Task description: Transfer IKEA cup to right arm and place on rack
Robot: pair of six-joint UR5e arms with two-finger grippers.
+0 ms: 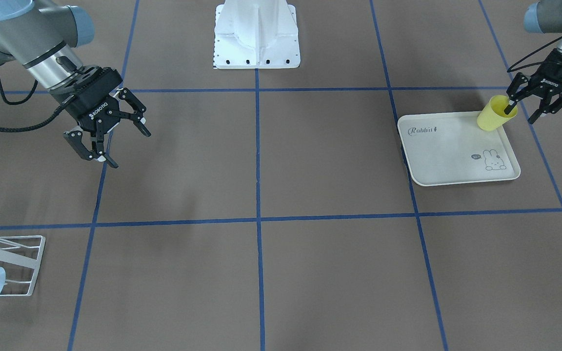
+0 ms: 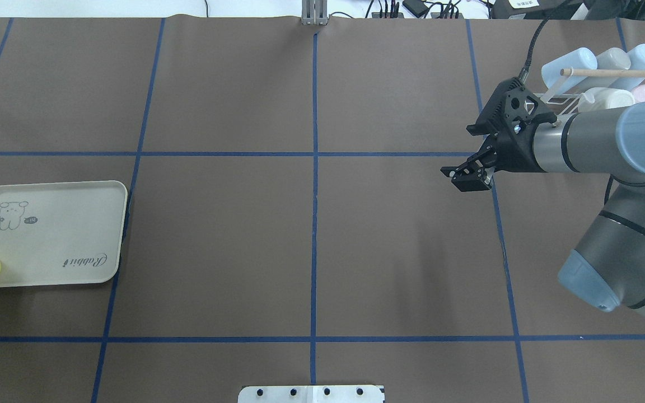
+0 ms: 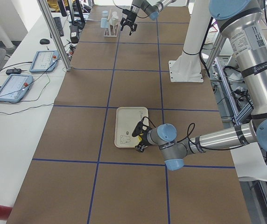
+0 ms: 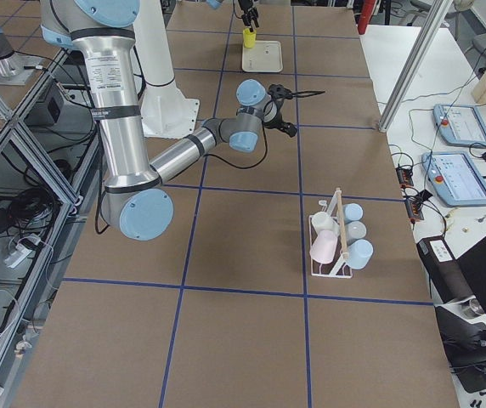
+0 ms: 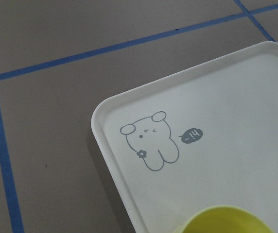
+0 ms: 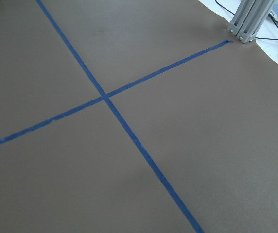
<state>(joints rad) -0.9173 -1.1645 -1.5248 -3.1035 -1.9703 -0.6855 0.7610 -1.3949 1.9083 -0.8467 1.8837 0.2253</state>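
The table [image 2: 389, 235] has a brown surface, crossed by blue tape lines [image 2: 314, 224] that form a grid. An aluminium post [image 2: 314, 11] stands at its far edge. On a white side bench [image 3: 12, 121] lie 2 blue-framed tablets [image 3: 13, 87] and a black mouse [image 3: 45, 41]. The light is even and the shadows are soft.

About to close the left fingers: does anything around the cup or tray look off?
Nothing stands out. The yellow cup stands in a corner of the rabbit-print tray, nothing spilled. The left gripper straddles its rim, one finger inside, one outside, open.
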